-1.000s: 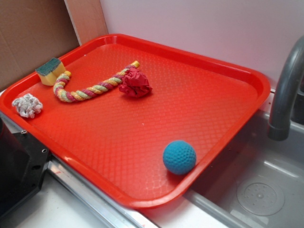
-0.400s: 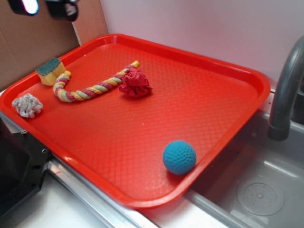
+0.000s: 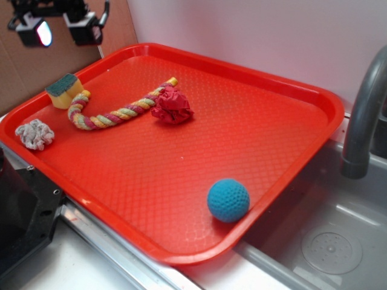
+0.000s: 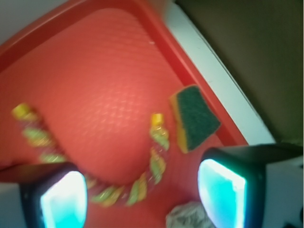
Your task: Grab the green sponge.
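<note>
Hovering high at the top-left of the exterior view, your gripper [image 3: 60, 29] sat above the cardboard backdrop [image 3: 36, 66], well clear of the red tray [image 3: 254, 127] — fingers apart, nothing between them. In the wrist view the two pads [image 4: 64, 199] glowed cyan at the bottom corners with a wide gap between them, confirming the spread.

You had the green sponge [image 3: 64, 90] lying in the tray's far-left corner, dark green layer up, yellow foam below. It sat just beside the tray's raised rim and close to, maybe touching, the yellow tip of the twisted rope [image 3: 115, 112]. The wrist view showed the same sponge [image 4: 194, 118] between the rope end and the rim, ahead of the right pad and untouched by either pad.

The rope curved in a hook shape from the sponge toward the tray's middle, where its other end met a crumpled red fabric lump [image 3: 172, 106]. A whitish frayed knot [image 3: 34, 134] rested near the left rim, apart from the sponge. The teal ball [image 3: 228, 200] sat near the front-right rim, well apart from everything else.

Right of the tray you had a grey faucet [image 3: 366, 115] over a steel sink [image 3: 329, 241] — the wrist picture was blurred, so fine detail there was unclear.
</note>
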Motion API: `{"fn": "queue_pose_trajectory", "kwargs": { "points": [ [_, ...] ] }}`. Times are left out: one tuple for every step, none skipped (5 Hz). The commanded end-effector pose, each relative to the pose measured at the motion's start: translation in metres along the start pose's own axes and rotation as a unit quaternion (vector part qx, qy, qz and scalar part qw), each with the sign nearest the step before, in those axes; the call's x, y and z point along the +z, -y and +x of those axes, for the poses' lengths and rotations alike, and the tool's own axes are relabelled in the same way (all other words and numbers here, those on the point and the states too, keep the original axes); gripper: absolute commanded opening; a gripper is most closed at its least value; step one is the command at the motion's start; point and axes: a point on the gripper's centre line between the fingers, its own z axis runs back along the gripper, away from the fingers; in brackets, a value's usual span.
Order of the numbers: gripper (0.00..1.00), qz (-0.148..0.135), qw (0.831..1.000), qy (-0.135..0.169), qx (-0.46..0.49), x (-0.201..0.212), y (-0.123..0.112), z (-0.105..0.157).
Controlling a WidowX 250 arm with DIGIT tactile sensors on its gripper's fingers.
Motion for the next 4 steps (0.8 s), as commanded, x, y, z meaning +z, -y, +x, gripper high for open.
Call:
{"fn": "queue_pose_trajectory", "kwargs": {
  "points": [
    [1.00, 0.014, 0.997, 0.018, 0.068, -0.017, -0.040, 0.007],
    [1.00, 0.013, 0.997, -0.006, 0.082, -0.038, -0.044, 0.016],
    [1.00, 0.016, 0.999, 0.007, 0.044, -0.051, -0.034, 0.025],
    [1.00, 0.048, 0.999, 0.003, -0.012, -0.074, -0.024, 0.031]
  ]
}}
